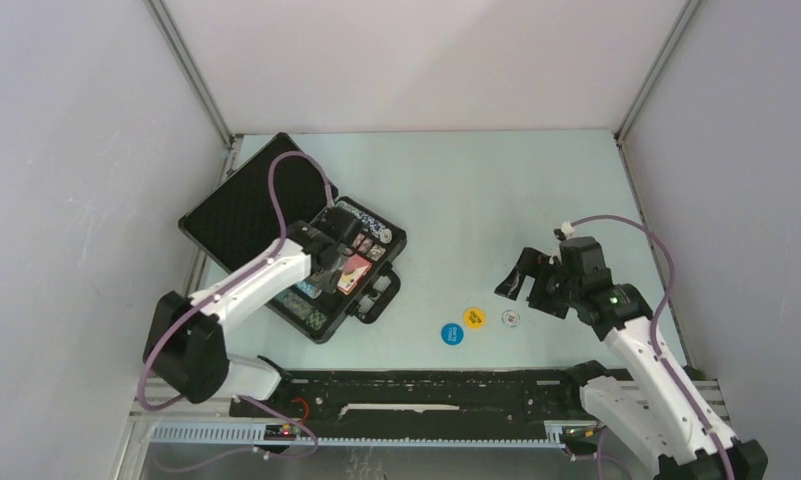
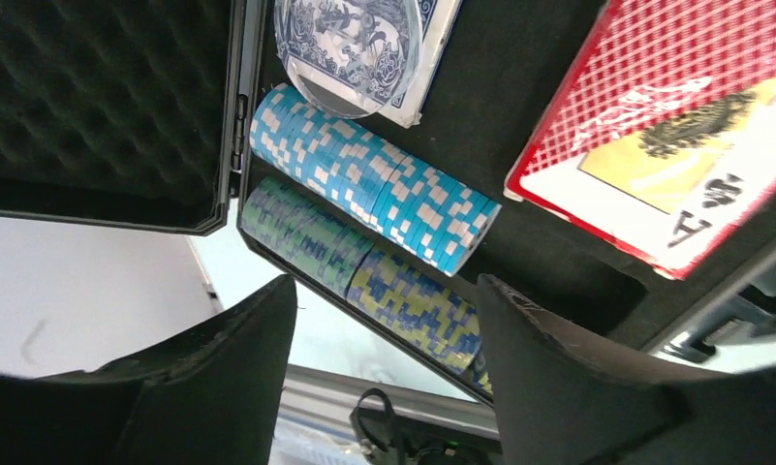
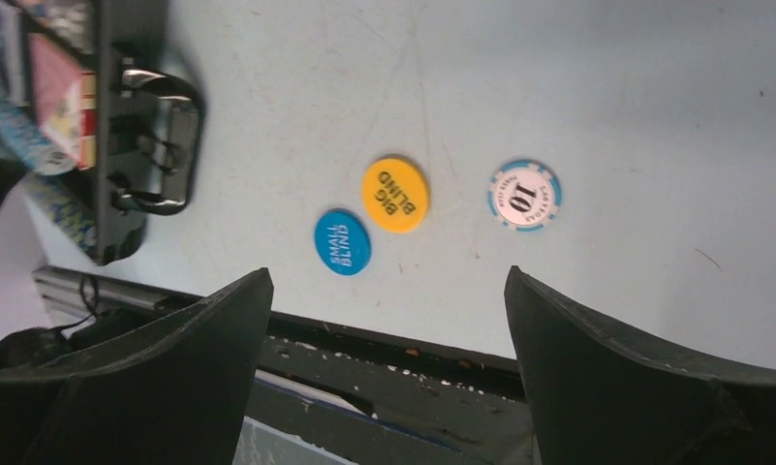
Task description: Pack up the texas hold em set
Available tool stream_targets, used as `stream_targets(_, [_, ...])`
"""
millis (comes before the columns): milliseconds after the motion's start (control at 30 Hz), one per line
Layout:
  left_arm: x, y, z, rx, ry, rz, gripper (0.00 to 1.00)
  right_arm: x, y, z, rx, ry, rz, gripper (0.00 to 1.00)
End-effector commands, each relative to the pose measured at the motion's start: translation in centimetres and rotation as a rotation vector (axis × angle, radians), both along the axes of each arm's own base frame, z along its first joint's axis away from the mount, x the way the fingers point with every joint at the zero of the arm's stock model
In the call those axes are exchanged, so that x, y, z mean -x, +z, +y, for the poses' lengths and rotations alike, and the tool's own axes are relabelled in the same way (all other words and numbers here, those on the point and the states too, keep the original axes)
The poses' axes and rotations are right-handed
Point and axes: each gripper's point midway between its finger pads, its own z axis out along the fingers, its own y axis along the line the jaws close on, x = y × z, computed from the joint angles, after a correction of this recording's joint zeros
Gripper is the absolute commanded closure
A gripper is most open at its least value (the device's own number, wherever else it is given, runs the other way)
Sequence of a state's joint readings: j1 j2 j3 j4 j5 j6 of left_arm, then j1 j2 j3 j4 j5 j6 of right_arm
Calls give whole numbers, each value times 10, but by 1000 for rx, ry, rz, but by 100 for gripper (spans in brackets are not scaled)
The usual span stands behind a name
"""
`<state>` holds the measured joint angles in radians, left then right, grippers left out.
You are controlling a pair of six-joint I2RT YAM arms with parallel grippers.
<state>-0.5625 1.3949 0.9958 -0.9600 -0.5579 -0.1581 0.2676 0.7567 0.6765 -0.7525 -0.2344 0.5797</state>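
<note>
Your left hand (image 2: 384, 291) spread, empty, above the blue chip row (image 2: 374, 189) beside the red card deck (image 2: 655, 145) in the open briefcase (image 1: 238, 205) | your right hand (image 3: 388, 276) wide, empty, over SMALL BLIND disc (image 3: 342, 241), BIG BLIND disc (image 3: 395, 194) and 10 chip (image 3: 524, 194) on the tabletop (image 3: 606, 97) | risk: discs lie flat and close together, so a pinch may skid or knock a neighbour.

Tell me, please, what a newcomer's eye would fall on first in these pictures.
The open black case at left stands out, the left gripper open over its chip rows and red card deck. To the right, a blue small blind disc, a yellow big blind disc and a white 10 chip lie loose near the open right gripper.
</note>
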Motion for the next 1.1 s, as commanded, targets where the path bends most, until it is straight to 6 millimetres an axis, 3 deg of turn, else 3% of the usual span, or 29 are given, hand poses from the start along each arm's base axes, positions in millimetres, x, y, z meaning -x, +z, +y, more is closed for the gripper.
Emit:
stream_targets(0, [-3,30,-21,169,-22,-97,19,-9,-13,-12,123,-122,102,0])
stream_targets(67, [-3,50,-37,262,-53,-141,9,-8,-21,-18,197,-182,171,0])
stream_targets(133, [-4,70,-52,367,-91,-181,6,-7,-25,-22,257,-234,210,0])
stream_targets(400, [2,174,-131,845,-390,-352,4,-4,-41,-31,154,-471,391,3])
stream_targets(533, [0,210,-143,941,-460,-464,4,0,-49,-29,96,-573,503,15])
stream_targets(633, [-3,213,-139,923,-476,-512,3,-1,-57,-19,64,-602,569,17])
stream_targets(833, [-11,186,-125,838,-432,-525,3,-3,-79,-5,53,-646,697,18])
stream_targets(1067, [-8,176,-129,838,-449,-513,3,-18,-104,1,64,-640,695,15])
